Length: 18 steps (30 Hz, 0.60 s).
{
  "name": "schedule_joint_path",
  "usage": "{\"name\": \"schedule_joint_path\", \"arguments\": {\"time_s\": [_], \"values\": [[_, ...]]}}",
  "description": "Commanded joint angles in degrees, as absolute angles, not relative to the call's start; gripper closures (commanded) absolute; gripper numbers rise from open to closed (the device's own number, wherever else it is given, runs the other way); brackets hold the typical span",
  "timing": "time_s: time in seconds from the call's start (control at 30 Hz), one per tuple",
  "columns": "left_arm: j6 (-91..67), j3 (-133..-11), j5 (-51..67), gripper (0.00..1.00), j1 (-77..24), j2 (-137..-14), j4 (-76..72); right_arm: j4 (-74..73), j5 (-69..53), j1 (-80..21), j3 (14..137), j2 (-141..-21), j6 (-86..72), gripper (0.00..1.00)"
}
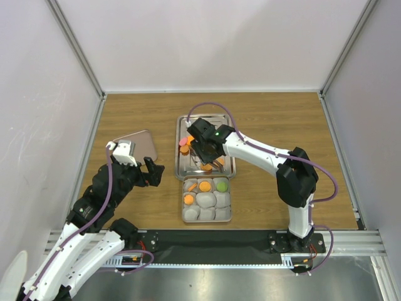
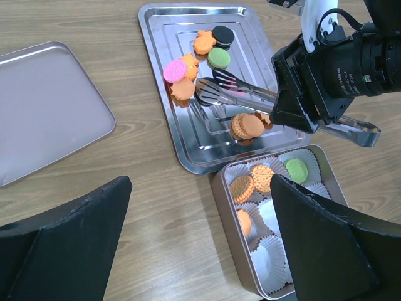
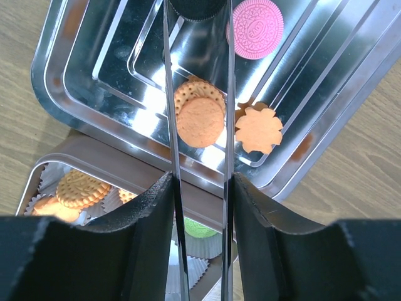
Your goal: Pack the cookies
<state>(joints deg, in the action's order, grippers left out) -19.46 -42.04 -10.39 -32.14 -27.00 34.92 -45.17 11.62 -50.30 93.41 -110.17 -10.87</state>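
Cookies lie on a silver tray (image 2: 188,150): pink (image 2: 174,70), black (image 2: 222,36), green (image 2: 218,58) and an orange sandwich cookie (image 2: 247,125). My right gripper (image 3: 202,188) is shut on metal tongs (image 2: 250,94) whose two arms (image 3: 169,125) reach out over the tray. Seen from the right wrist, the orange sandwich cookie (image 3: 200,116) lies between them, with a flower-shaped orange one (image 3: 258,128) beside it. A box (image 2: 229,219) of paper cups holds orange cookies (image 2: 242,188) and a green one (image 2: 296,169). My left gripper (image 2: 200,207) hangs open and empty over the table, left of the box.
The box's flat lid (image 2: 44,106) lies on the table to the left of the tray. Several paper cups (image 2: 276,251) in the box have nothing in them. White walls close in the wooden table (image 1: 282,119) on three sides.
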Motion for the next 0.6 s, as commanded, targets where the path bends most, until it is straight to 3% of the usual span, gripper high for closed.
{"name": "schedule_joint_path", "arguments": {"time_s": [0.0, 0.57], "values": [[-19.95, -42.19, -11.16, 0.0, -32.78, -27.33, 34.01, -45.7, 12.66, -50.45, 95.01, -107.32, -10.63, 0.59], [-19.95, -42.1, -10.99, 0.0, -32.78, -27.25, 33.92, -45.61, 11.69, -49.57, 90.79, -96.16, -12.39, 0.59]]}}
